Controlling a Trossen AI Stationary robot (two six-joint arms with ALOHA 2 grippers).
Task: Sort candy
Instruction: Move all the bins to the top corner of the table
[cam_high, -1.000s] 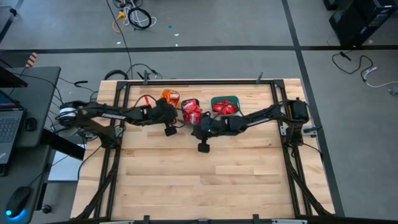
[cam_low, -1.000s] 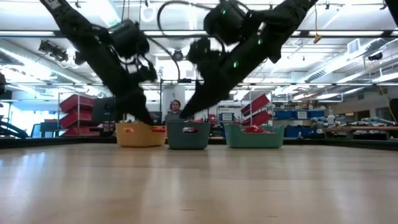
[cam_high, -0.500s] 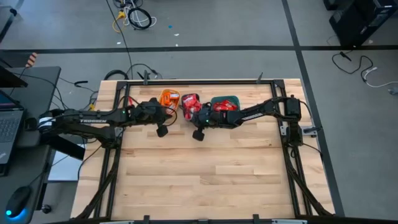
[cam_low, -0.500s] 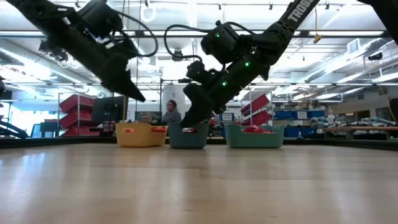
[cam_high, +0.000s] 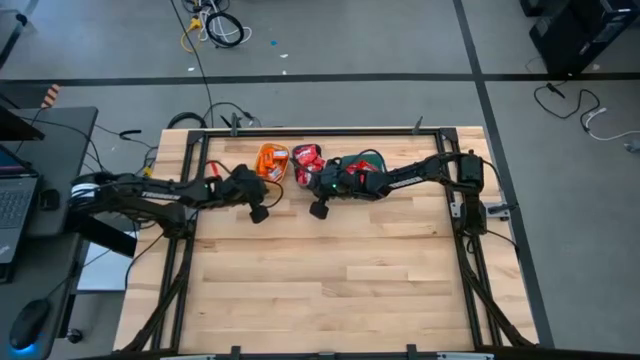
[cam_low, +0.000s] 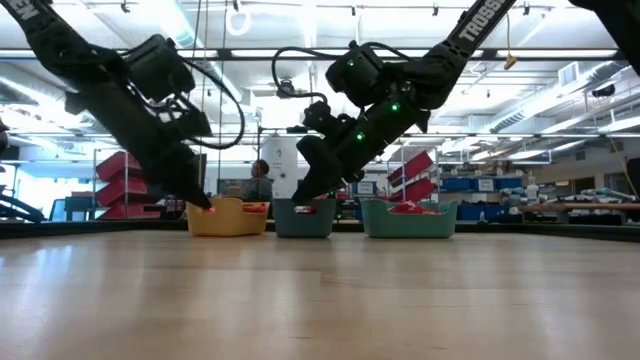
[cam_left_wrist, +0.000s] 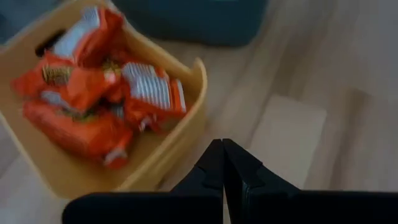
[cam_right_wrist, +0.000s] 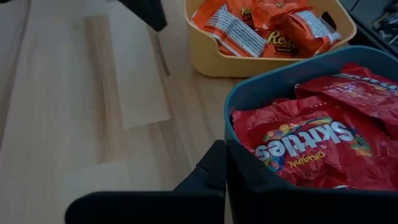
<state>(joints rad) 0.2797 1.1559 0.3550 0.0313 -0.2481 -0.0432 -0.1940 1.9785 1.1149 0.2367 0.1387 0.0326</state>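
Three small bins stand in a row near the table's far edge. The yellow bin (cam_high: 272, 162) (cam_left_wrist: 189, 118) holds orange-and-white packets (cam_left_wrist: 93, 93). The middle teal bin (cam_high: 305, 160) (cam_right_wrist: 280, 76) is full of wider red packets with white marks (cam_right_wrist: 305, 143). Another teal bin (cam_low: 408, 220) holds red candy. My left gripper (cam_left_wrist: 222, 149) (cam_low: 205, 203) is shut and empty, low over the table beside the yellow bin's near-left corner. My right gripper (cam_right_wrist: 224, 152) (cam_high: 308, 183) is shut and empty at the middle bin's near rim. My right gripper stands with its shut fingertips right at the near rim (cam_right_wrist: 239, 102) of the middle teal bin, slanting down from the table's right. I cannot tell whether it touches the rim.
Bare wooden table (cam_high: 330, 280) stretches from the bins to the near edge. A dark frame runs along the table's sides. Beyond the far edge, the low view shows a person (cam_low: 258, 180) and shelves in the room.
My left gripper shifted a little toward the table's left in front of the yellow bin, to beside the bin's near-left corner. My right gripper moved toward the far edge, from the open table up to the middle teal bin's near rim.
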